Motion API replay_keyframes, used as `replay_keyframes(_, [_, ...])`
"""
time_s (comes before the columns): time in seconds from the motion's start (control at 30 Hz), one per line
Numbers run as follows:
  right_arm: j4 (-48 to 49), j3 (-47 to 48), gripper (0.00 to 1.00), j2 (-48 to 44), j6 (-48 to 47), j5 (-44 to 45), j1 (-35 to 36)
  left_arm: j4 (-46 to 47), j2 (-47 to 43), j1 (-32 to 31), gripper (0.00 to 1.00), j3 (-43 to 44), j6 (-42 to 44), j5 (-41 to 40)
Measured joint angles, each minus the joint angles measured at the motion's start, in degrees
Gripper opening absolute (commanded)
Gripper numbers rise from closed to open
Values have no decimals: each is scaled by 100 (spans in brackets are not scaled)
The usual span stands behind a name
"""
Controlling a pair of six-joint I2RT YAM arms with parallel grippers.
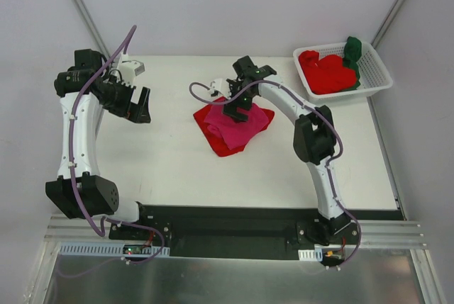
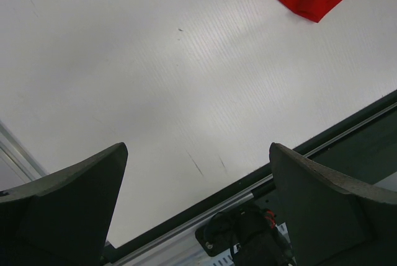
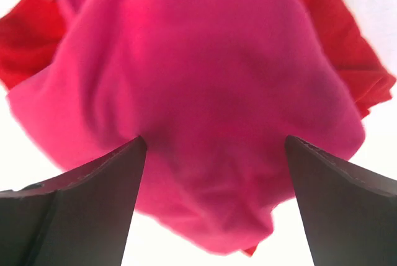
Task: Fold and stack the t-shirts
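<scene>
Lying rumpled on the table [image 1: 163, 162], the magenta-pink t-shirt [image 1: 250, 125] tops a red t-shirt [image 1: 221, 147]. The right gripper [image 3: 214, 139] hangs over it, spread wide, empty. The left gripper [image 2: 197, 148], equally wide and empty, stands well apart.

T-shirts near the middle of the table [image 1: 163, 166]: two counted, one magenta-pink t-shirt [image 1: 250, 128] lying on one red t-shirt [image 1: 204, 117].
T-shirts in the basket [image 1: 377, 63]: one dark green t-shirt [image 1: 352, 52] at its far side, plus one red heap [image 1: 326, 74] (how many shirts make it up cannot be told).
Basket: one, white and slotted, at the table's far right corner.
Table: one.
Robot arms: two, the left arm [image 1: 76, 130] and the right arm [image 1: 312, 141], both based at the near edge.
</scene>
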Motion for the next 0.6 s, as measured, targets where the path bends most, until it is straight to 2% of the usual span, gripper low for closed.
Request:
replay_keyframes(0.17, [17,579,97,503,57,192,39,-11,-7,2,99,0,17,-81])
replay_keyframes(0.6, [153,623,96,708,306,785,162,-22,-7,2,99,-11,31,-94])
